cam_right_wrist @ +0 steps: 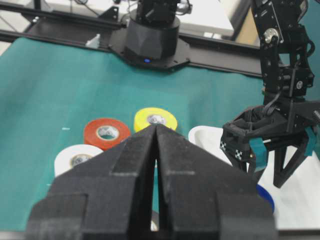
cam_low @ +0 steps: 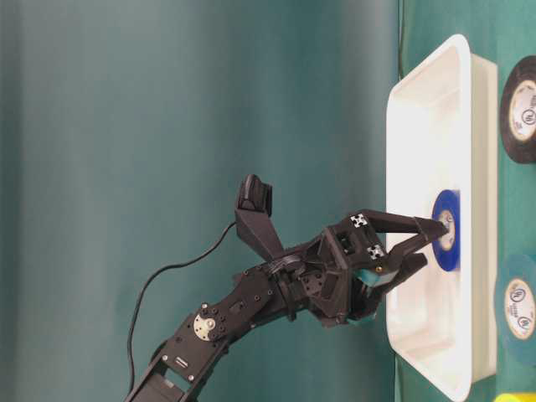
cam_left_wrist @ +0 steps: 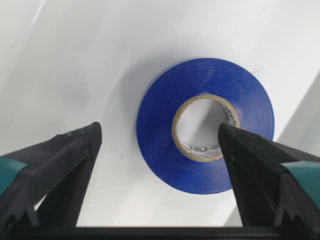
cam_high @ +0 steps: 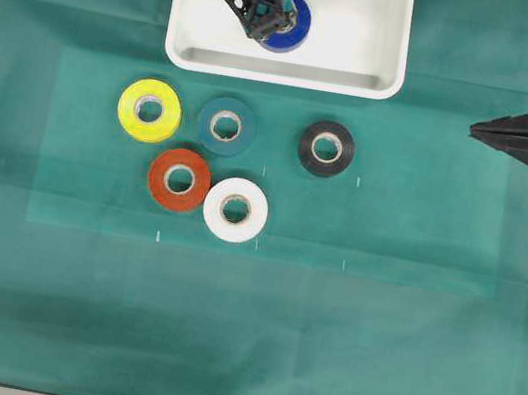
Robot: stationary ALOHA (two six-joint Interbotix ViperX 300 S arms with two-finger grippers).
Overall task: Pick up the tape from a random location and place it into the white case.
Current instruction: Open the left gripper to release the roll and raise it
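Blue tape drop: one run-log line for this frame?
phase: release | blue tape: flat in white case | left gripper: open over roll | right gripper: shut, parked

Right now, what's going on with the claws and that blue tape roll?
Left gripper open over the tape. Tape flat inside the white case. Right gripper shut, parked aside. Nothing in the way.

I see a table under a green cloth (cam_high: pixel 404 332). The white case (cam_high: pixel 392 37) sits at its far edge. Nearer me lie five rolls: yellow (cam_high: pixel 149 109), dull teal (cam_high: pixel 225 126), black (cam_high: pixel 326 148), orange (cam_high: pixel 179 179), and white (cam_high: pixel 235 210), touching the orange one.
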